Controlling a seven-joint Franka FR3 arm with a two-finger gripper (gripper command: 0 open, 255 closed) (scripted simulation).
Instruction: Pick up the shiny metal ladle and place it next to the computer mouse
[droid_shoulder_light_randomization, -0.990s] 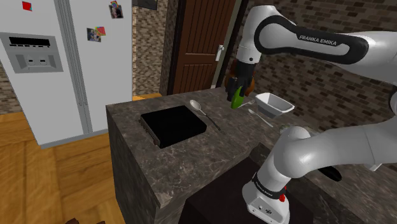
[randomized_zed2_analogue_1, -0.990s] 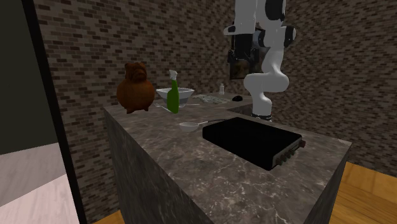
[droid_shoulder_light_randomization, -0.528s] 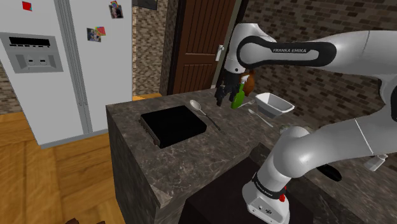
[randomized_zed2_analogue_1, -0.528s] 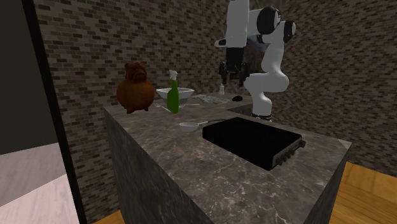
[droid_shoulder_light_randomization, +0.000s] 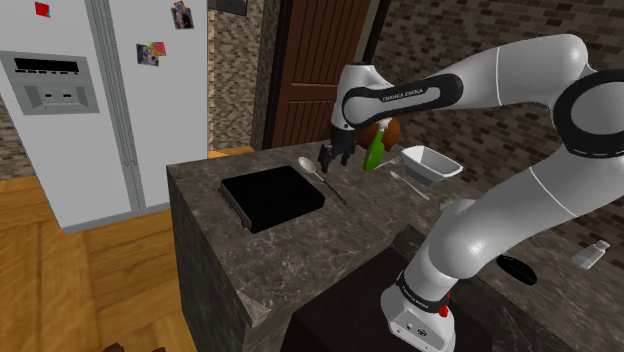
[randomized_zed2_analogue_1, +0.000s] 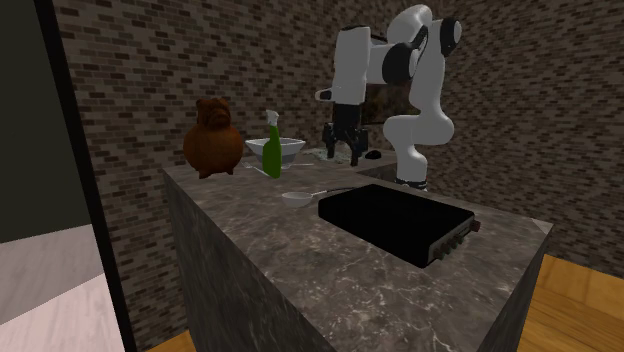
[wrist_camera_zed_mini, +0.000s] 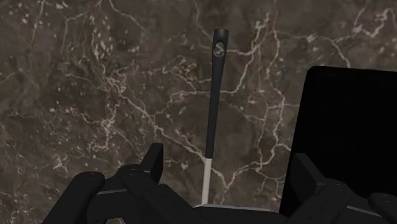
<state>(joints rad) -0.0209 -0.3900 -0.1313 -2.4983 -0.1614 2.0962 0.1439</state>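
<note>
You are working over a dark stone counter (wrist_camera_zed_mini: 89, 89), veined white like polished marble. The ladle (droid_shoulder_light_randomization: 311, 168) has a pale, metallic-looking bowl, and its handle end reads as matt black, possibly plastic. The cooktop (droid_shoulder_light_randomization: 272, 196) is smooth black. The door (droid_shoulder_light_randomization: 308, 70) is dark wood and the wall (randomized_zed2_analogue_1: 150, 70) is rough brick.

gripper (droid_shoulder_light_randomization: 328, 162): black, pointing down, just above the ladle near its bowl
ladle (droid_shoulder_light_randomization: 308, 164): silver-grey, flat on the dark marble counter (droid_shoulder_light_randomization: 230, 250)
cooktop (droid_shoulder_light_randomization: 272, 195): black, left of the ladle
mouse (droid_shoulder_light_randomization: 515, 268): black, near right, well apart from the ladle
</note>
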